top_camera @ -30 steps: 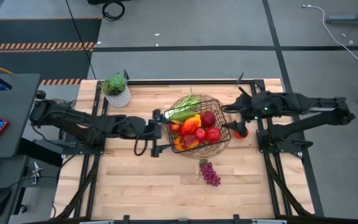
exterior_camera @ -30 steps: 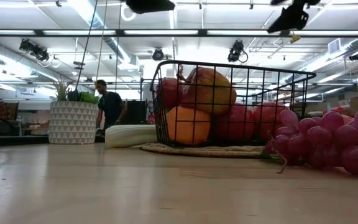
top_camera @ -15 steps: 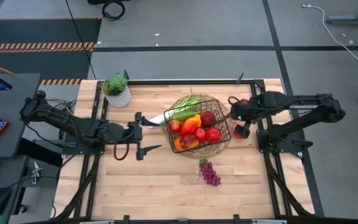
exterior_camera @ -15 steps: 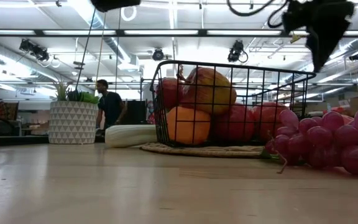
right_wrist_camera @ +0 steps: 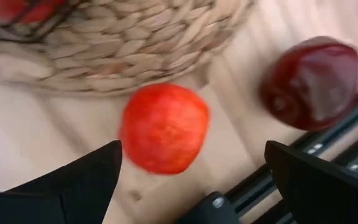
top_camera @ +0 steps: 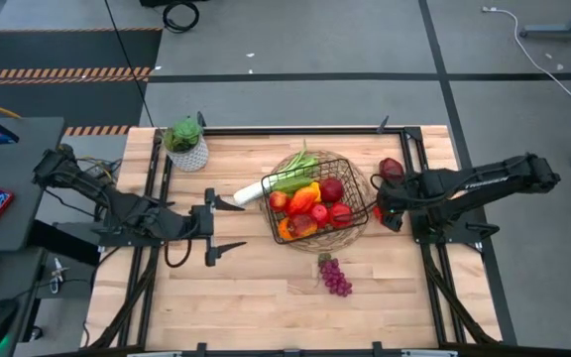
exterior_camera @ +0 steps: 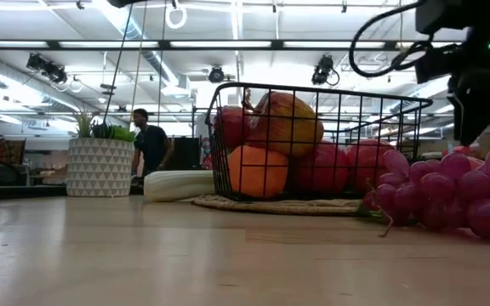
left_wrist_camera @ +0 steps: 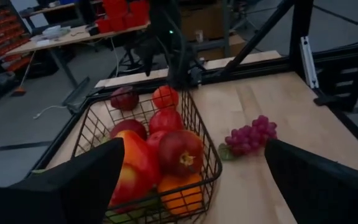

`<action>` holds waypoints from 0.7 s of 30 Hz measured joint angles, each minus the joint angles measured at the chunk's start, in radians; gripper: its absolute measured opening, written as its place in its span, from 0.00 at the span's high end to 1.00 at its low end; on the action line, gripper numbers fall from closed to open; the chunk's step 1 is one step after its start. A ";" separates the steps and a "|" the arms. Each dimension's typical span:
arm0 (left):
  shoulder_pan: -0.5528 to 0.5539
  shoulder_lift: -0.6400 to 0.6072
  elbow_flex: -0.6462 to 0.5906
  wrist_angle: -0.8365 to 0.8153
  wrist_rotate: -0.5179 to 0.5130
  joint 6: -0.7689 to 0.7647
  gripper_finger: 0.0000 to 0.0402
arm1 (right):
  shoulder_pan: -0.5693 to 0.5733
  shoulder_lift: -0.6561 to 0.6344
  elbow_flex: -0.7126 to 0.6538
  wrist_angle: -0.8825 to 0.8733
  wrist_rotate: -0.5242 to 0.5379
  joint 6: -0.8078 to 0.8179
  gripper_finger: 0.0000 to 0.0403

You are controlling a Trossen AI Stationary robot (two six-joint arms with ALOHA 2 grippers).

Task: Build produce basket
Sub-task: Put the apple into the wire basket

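The black wire basket [top_camera: 315, 198] stands on a round woven mat [top_camera: 357, 230] and holds red apples, orange and yellow pieces. The leek's white end [top_camera: 250, 191] sticks out past the basket's left side. Purple grapes [top_camera: 335, 276] lie on the table near the basket. A red-orange fruit [right_wrist_camera: 163, 127] lies on the table beside the mat, and a dark red apple [right_wrist_camera: 309, 81] lies by the right rail. My right gripper [top_camera: 381, 212] is open above the red-orange fruit, a finger on either side, touching nothing. My left gripper [top_camera: 238, 224] is open and empty left of the basket.
A white patterned plant pot [top_camera: 186, 147] stands at the far left corner. Black frame rails [top_camera: 416, 188] run along the table's left and right sides. A person [exterior_camera: 151, 149] stands in the room behind the table. Bare wood lies along the near edge.
My left gripper has drawn back from the basket toward the table's left edge and stays open. My right gripper has come down and toward the near edge, from beside the basket's right rim to over the red-orange fruit.
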State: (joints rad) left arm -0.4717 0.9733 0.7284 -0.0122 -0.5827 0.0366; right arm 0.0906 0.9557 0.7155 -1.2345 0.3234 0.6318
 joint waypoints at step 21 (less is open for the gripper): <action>-0.078 -0.002 0.000 -0.038 -0.143 -0.003 0.01 | 0.124 0.008 -0.114 0.199 -0.003 0.180 0.01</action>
State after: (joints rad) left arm -0.5499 0.9718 0.7284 -0.0506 -0.7261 0.0341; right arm 0.2142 0.9636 0.6014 -1.0352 0.3203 0.8118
